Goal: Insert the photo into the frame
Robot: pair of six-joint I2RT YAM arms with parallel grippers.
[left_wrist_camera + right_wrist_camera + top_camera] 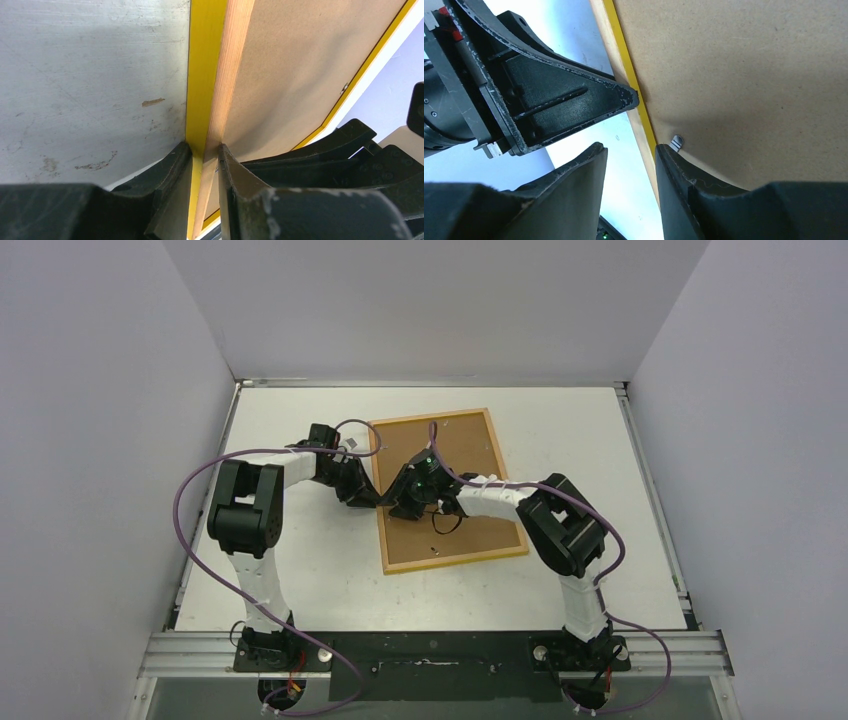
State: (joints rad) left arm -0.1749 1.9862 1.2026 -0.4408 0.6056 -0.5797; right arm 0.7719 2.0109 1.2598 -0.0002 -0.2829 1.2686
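The white table [330, 580] carries the frame [455, 560], which lies face down and slightly askew in the middle, nearer the far edge. The brown backing board [470, 455] sits within its wooden rim.

Both arms reach to the frame's left side. The left arm [250, 510] has its jaws closed on that edge, one finger on the yellow face and the other on the wooden back. The right arm [560, 525] has jaws that stand apart astride the same edge. One finger rests by a small metal tab [677, 142] and the other is clear of the wood, so nothing is clamped.

The photo shows in no view. It may already lie under the board, but that cannot be told. If it does, securing the tabs looks like what is left.
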